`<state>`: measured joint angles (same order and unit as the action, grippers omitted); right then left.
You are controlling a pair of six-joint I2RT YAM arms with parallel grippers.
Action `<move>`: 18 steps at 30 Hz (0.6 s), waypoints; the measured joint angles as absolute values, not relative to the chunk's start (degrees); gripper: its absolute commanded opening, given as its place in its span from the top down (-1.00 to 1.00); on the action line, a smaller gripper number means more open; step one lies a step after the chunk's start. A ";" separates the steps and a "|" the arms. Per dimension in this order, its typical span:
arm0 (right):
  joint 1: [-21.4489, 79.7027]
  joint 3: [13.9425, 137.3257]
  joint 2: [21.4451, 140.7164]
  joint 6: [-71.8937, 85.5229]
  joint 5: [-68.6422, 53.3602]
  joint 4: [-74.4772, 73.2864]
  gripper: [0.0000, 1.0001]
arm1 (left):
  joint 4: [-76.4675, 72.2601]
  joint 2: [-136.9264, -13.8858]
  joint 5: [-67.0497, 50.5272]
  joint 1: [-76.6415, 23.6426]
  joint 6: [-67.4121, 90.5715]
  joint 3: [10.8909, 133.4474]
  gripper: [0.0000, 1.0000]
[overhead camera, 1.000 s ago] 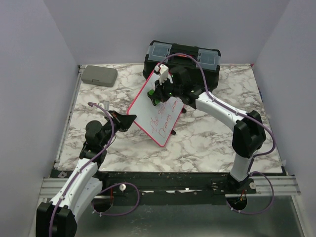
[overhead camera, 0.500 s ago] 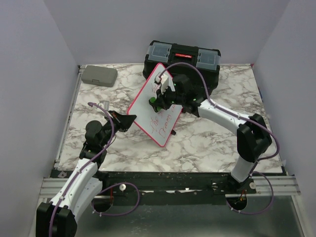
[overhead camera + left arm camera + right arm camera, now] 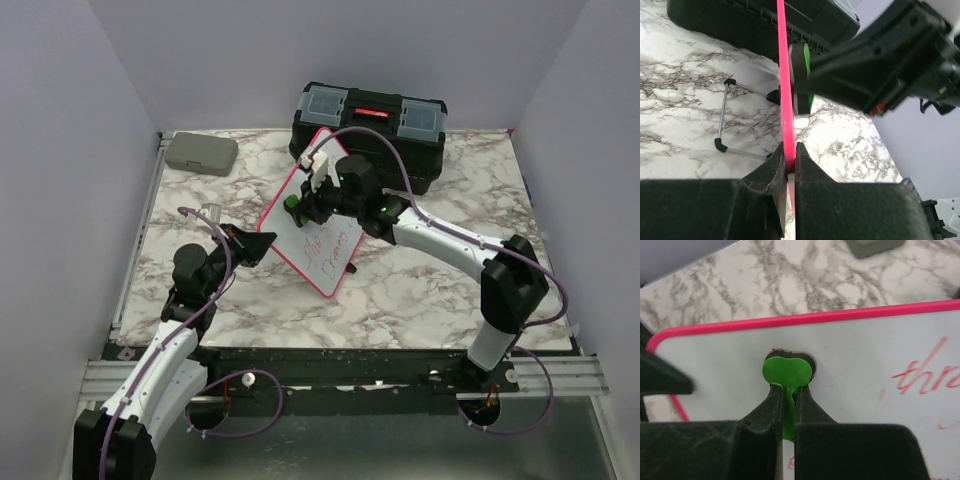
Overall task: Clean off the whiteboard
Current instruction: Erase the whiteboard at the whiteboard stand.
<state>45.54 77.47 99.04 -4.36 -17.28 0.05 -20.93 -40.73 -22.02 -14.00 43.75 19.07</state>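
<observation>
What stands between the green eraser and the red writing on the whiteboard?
Nothing visible. The right gripper presses the green eraser against the whiteboard, and only bare white surface separates it from the red writing.

Red handwriting (image 3: pixel 921 374) on the whiteboard (image 3: pixel 855 337) starts "thr"; rest unreadable.

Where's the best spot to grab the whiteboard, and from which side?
Pinch the thin pink frame at the left edge of the whiteboard, coming edge-on from the left, as the left gripper does. The board stands tilted on its wire stand, and that leaves the face free for the green eraser.
</observation>
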 measured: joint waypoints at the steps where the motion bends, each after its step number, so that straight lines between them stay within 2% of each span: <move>1: 44.80 78.22 99.59 -3.64 -16.51 0.56 0.99 | -20.93 -40.73 -22.02 -14.00 43.79 19.07 1.00; 9: 39.72 78.39 101.84 -1.43 -12.71 5.34 0.99 | -20.99 -40.71 -22.13 -14.00 43.94 19.07 1.00; 18: 44.36 74.08 98.83 -1.83 -16.32 8.05 0.99 | -21.67 -41.30 -22.13 -14.00 44.25 19.07 1.00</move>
<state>44.36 74.08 98.83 -1.83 -16.32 8.05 -21.67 -41.30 -22.13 -14.00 44.25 19.07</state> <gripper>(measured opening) 0.058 0.040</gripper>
